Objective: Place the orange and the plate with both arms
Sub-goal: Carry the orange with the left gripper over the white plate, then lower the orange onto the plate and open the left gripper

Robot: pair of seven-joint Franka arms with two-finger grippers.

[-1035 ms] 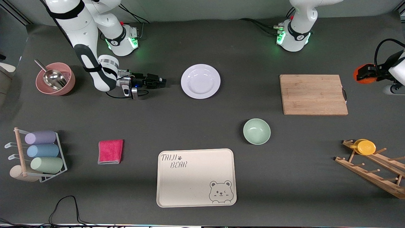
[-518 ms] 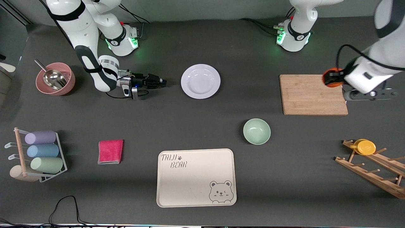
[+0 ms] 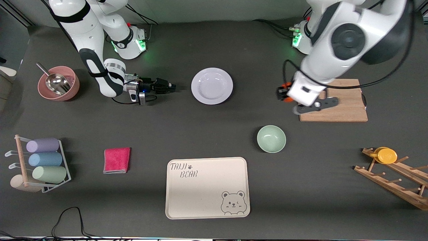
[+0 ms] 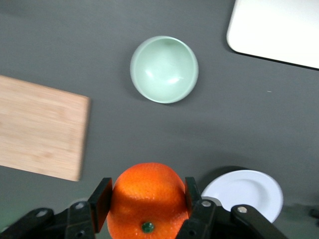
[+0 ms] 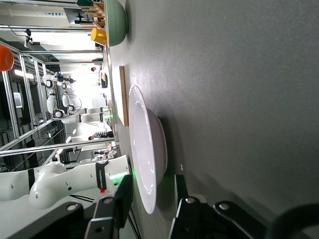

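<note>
My left gripper (image 3: 282, 93) is shut on the orange (image 3: 284, 86), up in the air over the edge of the wooden cutting board (image 3: 341, 100) that faces the plate. In the left wrist view the orange (image 4: 147, 199) sits squeezed between both fingers (image 4: 102, 199). The white plate (image 3: 212, 85) lies on the table midway between the arms' bases; it also shows in the left wrist view (image 4: 249, 194). My right gripper (image 3: 172, 87) is open, low over the table beside the plate, a short gap from its rim. In the right wrist view the plate's rim (image 5: 147, 154) lines up with the gap between the fingers.
A pale green bowl (image 3: 271, 138) and a cream bear tray (image 3: 207, 187) lie nearer the front camera. A pink bowl with a scoop (image 3: 58, 83), a cup rack (image 3: 40, 164) and a red cloth (image 3: 116, 160) are toward the right arm's end. A wooden rack with a yellow cup (image 3: 387, 155) is toward the left arm's end.
My left arm has swung in from the table's end, carrying the orange across the cutting board toward the plate. The right arm has not moved.
</note>
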